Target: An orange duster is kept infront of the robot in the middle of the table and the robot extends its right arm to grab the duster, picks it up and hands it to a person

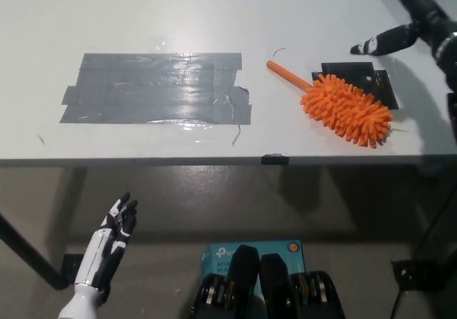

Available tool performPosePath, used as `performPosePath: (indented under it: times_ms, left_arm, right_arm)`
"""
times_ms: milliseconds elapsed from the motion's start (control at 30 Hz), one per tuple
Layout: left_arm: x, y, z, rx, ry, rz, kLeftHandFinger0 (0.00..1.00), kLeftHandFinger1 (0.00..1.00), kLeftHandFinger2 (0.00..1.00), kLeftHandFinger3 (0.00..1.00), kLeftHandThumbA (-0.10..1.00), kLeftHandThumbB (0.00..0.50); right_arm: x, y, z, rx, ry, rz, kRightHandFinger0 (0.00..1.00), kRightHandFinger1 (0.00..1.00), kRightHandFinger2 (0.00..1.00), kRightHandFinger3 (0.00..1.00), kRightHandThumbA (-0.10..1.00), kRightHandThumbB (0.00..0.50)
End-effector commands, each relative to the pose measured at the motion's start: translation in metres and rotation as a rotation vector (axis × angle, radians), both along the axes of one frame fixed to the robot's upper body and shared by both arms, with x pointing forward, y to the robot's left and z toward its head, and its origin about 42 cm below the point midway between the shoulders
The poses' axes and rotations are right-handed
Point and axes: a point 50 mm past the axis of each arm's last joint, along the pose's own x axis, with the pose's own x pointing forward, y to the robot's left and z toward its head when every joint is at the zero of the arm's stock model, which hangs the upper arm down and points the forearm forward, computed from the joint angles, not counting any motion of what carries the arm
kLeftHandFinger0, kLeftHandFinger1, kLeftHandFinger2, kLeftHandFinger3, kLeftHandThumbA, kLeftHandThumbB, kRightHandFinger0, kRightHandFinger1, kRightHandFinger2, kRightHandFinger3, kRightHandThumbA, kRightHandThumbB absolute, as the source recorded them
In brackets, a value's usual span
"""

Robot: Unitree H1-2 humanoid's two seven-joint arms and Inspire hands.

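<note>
I'm holding my right hand (418, 19) above the bench (143, 19), fingers (378, 44) spread wide, holding nothing; the orange duster (346, 108) is lying just below them. Left hand (107, 251) is resting low, fingers apart.

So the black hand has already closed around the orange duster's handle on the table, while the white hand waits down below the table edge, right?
Not quite. In the head view the black right hand is open above the table's far right, not touching the orange duster, whose handle lies free. The white left hand does wait below the table edge.
</note>
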Motion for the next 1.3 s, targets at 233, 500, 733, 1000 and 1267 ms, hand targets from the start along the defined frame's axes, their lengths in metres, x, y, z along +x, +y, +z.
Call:
performPosePath:
  times_ms: [233, 500, 733, 1000, 1267]
  left_arm:
    - [0.002, 0.002, 0.013, -0.004, -0.042, -0.029, 1.0, 1.0, 1.0, 1.0, 0.88, 0.15]
    - [0.006, -0.005, 0.021, 0.001, -0.063, -0.054, 1.0, 1.0, 1.0, 1.0, 0.88, 0.147]
    - [0.006, -0.015, 0.032, 0.0, -0.082, -0.079, 1.0, 1.0, 1.0, 1.0, 0.88, 0.136]
    - [0.008, -0.019, 0.049, 0.023, -0.126, -0.1, 1.0, 1.0, 1.0, 1.0, 0.91, 0.159]
    - [0.005, -0.018, 0.051, 0.03, -0.112, -0.093, 1.0, 1.0, 1.0, 1.0, 0.91, 0.12]
  right_arm:
    - [0.032, 0.021, -0.002, -0.081, 0.167, -0.013, 1.0, 1.0, 1.0, 1.0, 1.0, 0.406]
    - [0.037, 0.031, 0.008, -0.103, 0.162, -0.01, 1.0, 1.0, 1.0, 1.0, 1.0, 0.388]
    - [0.039, 0.032, 0.01, -0.116, 0.2, 0.024, 1.0, 1.0, 1.0, 1.0, 1.0, 0.343]
    - [0.043, 0.034, 0.002, -0.192, 0.228, 0.009, 1.0, 1.0, 1.0, 1.0, 1.0, 0.364]
    - [0.053, 0.024, -0.043, -0.176, 0.388, -0.014, 1.0, 1.0, 1.0, 1.0, 0.97, 0.373]
